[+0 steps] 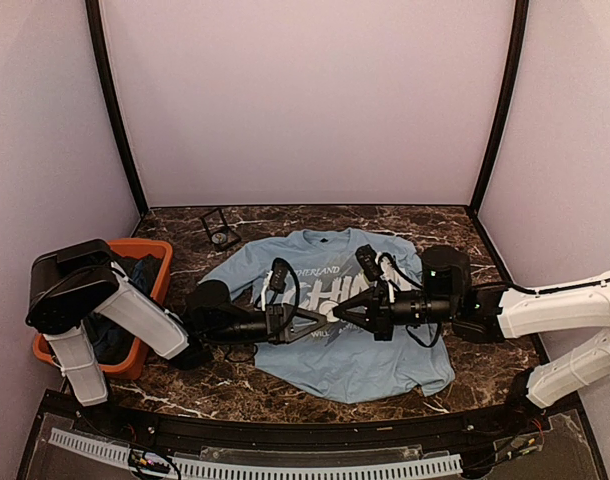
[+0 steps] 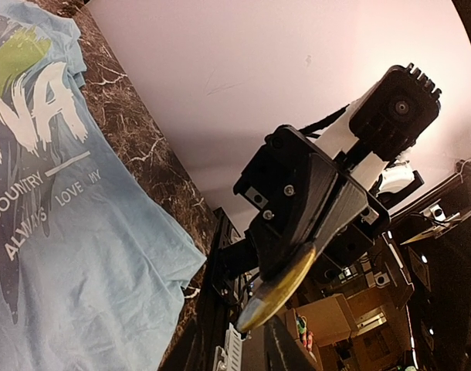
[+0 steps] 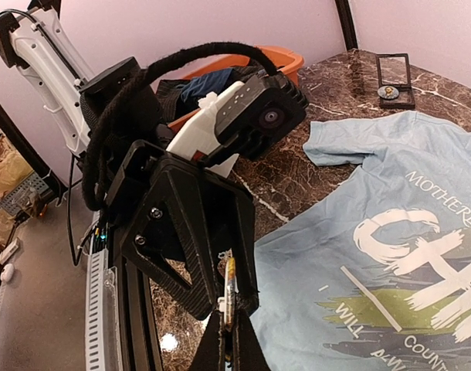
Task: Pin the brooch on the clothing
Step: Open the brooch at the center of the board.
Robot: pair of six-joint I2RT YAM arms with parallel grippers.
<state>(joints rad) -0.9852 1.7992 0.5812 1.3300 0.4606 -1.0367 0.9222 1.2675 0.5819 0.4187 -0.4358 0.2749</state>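
The light blue T-shirt [image 1: 370, 362] [image 2: 81, 263] [image 3: 359, 232] lies flat on the marble table. Above its chest the two grippers meet tip to tip. My right gripper [image 1: 337, 315] [image 3: 229, 331] is shut on the brooch [image 3: 231, 287] [image 2: 283, 287], a small bronze disc held edge-on above the middle of the shirt. My left gripper [image 1: 323, 319] [image 3: 237, 300] faces it with one finger on each side of the brooch; whether its fingers [image 3: 191, 255] press the disc does not show.
An orange bin [image 1: 157, 250] [image 3: 276, 56] with dark blue garments [image 1: 135, 275] stands at the left. A small black-framed case [image 1: 221, 232] [image 3: 394, 80] stands behind the shirt's left sleeve. Pale walls close in the table on three sides.
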